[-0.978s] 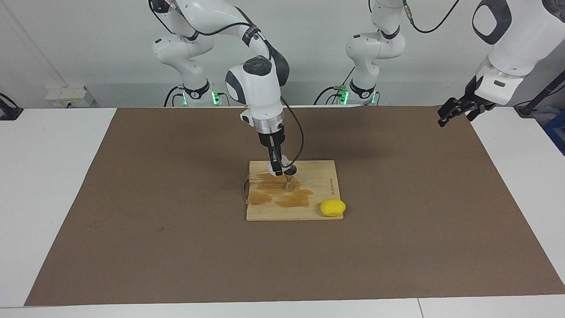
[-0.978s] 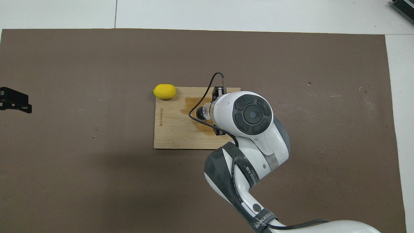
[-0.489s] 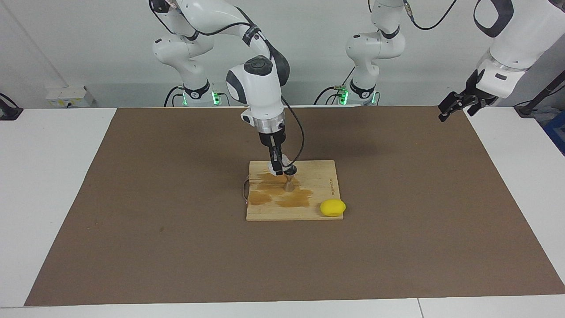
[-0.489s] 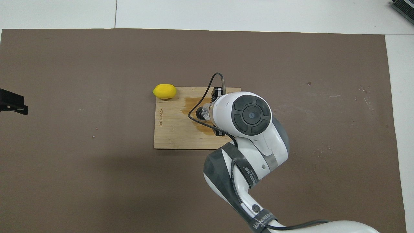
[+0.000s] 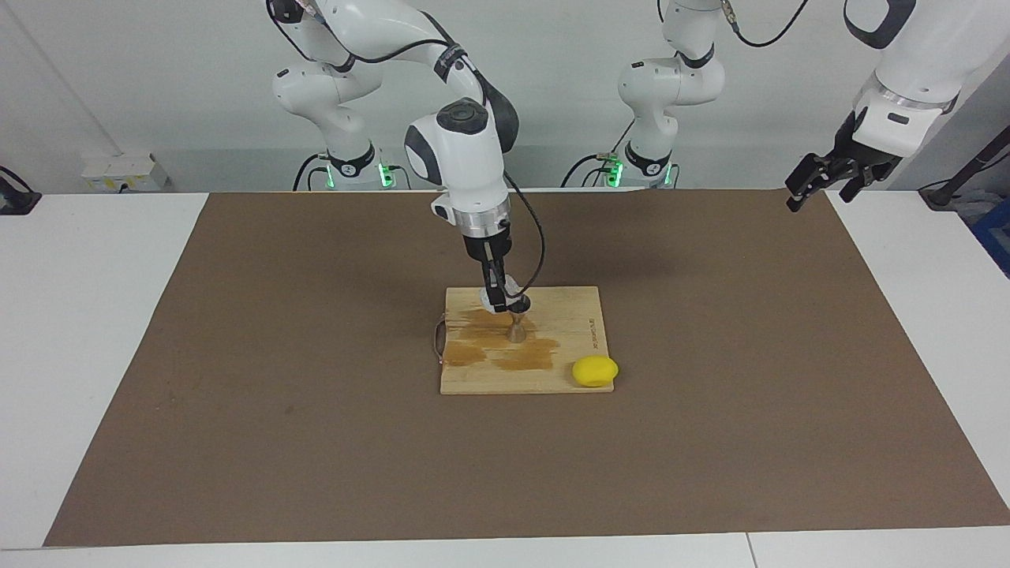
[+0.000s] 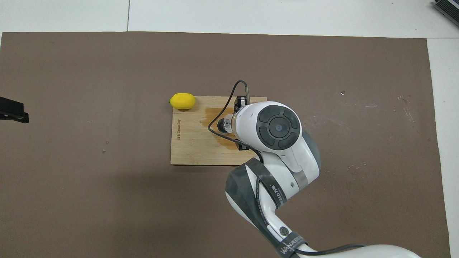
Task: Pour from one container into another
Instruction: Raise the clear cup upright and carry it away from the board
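The facing view shows the right gripper [image 5: 497, 300] holding the glass cup [image 5: 509, 300] tipped over the jigger [image 5: 516, 328] on the wooden board [image 5: 580, 315], so pouring looks underway, while the left gripper [image 5: 821, 181] waits open

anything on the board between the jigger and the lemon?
Nothing standing there. In the facing view, between the jigger and the lemon there is only the wooden board, with a dark wet stain beside the jigger.
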`<state>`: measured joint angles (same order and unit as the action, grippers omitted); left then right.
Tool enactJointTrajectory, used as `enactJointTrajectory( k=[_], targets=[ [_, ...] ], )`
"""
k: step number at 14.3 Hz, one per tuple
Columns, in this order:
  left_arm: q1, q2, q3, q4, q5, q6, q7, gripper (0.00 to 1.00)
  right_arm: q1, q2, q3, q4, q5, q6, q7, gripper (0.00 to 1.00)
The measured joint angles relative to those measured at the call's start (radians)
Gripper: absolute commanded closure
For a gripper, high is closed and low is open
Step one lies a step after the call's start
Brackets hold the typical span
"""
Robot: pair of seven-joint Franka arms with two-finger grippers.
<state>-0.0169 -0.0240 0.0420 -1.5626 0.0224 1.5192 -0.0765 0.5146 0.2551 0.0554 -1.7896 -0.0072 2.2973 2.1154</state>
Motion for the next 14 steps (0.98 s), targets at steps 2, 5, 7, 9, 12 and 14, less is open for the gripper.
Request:
enactJointTrajectory(
  k=[2, 5, 7, 9, 12, 14],
  targets=[
    [-0.003, 0.000, -0.006, 0.000, 0.000, 0.001, 0.000, 0.00, -0.009, -0.005, 0.000, 0.004, 0.013, -0.001, 0.000, 1.00],
    [-0.003, 0.000, -0.033, 0.000, 0.000, 0.008, 0.001, 0.00, -0.028, -0.015, 0.000, 0.008, 0.086, -0.001, -0.014, 1.00],
    [-0.003, 0.000, -0.052, 0.000, 0.000, 0.014, 0.001, 0.00, -0.045, -0.023, 0.000, 0.011, 0.168, 0.003, -0.058, 1.00],
    [-0.003, 0.000, -0.065, 0.000, 0.001, 0.015, 0.001, 0.00, -0.071, -0.034, -0.001, 0.011, 0.265, 0.019, -0.120, 1.00],
    [-0.003, 0.000, -0.072, 0.000, 0.001, 0.017, 0.001, 0.00, -0.124, -0.046, -0.001, 0.010, 0.458, 0.032, -0.256, 1.00],
    [-0.003, 0.000, -0.072, 0.000, 0.002, 0.017, 0.002, 0.00, -0.172, -0.048, -0.002, 0.009, 0.591, 0.032, -0.356, 1.00]
  ],
)
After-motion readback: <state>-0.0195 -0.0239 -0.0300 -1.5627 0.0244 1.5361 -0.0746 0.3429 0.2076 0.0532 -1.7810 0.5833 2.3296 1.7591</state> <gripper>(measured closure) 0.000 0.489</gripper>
